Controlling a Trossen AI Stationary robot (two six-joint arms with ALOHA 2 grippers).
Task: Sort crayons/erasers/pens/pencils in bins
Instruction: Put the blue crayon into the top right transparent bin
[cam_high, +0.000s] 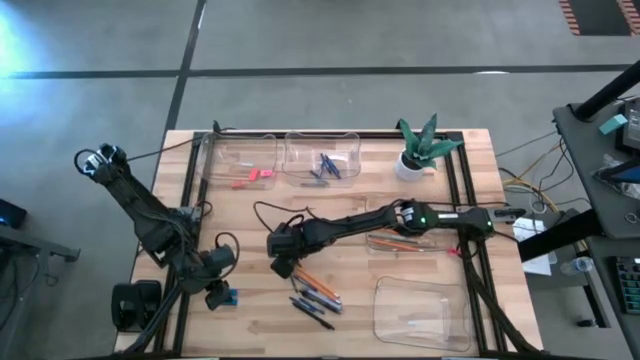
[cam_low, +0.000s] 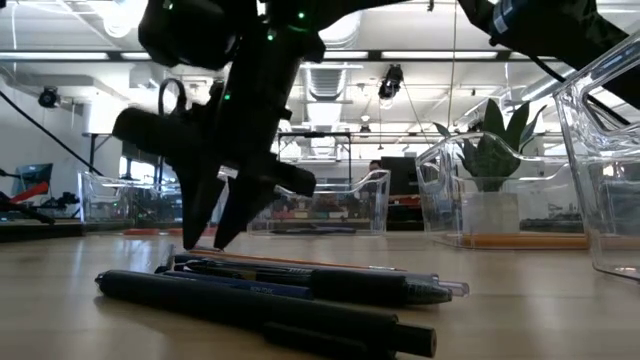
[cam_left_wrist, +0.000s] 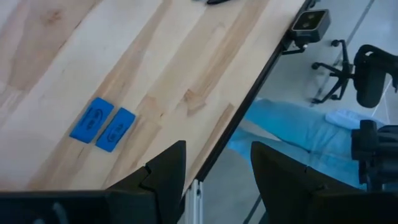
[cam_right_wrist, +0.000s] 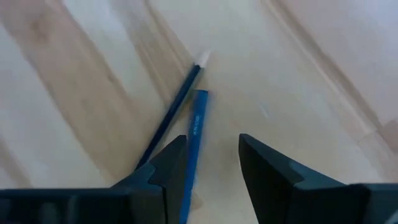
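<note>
My right gripper (cam_high: 282, 266) (cam_right_wrist: 211, 146) reaches across the table's middle, open and pointing down just above the wood. Under it lie a blue stick (cam_right_wrist: 196, 121) and a thinner dark stick with a pale tip (cam_right_wrist: 180, 102); the blue one runs beside one finger, and I cannot tell whether they touch. A heap of dark pens (cam_low: 270, 300) and orange pencils (cam_high: 315, 293) lies just nearer. My left gripper (cam_high: 218, 293) (cam_left_wrist: 217, 155) hangs open at the near left edge, beside two blue erasers (cam_left_wrist: 104, 124) lying flat on the table.
Two clear bins stand along the far edge, one with pink erasers (cam_high: 255, 178), one with blue crayons (cam_high: 325, 167). A bin with orange pencils (cam_high: 400, 241) sits under my right arm, and another bin (cam_high: 420, 312) at the near right. A potted plant (cam_high: 420, 150) stands at the far right.
</note>
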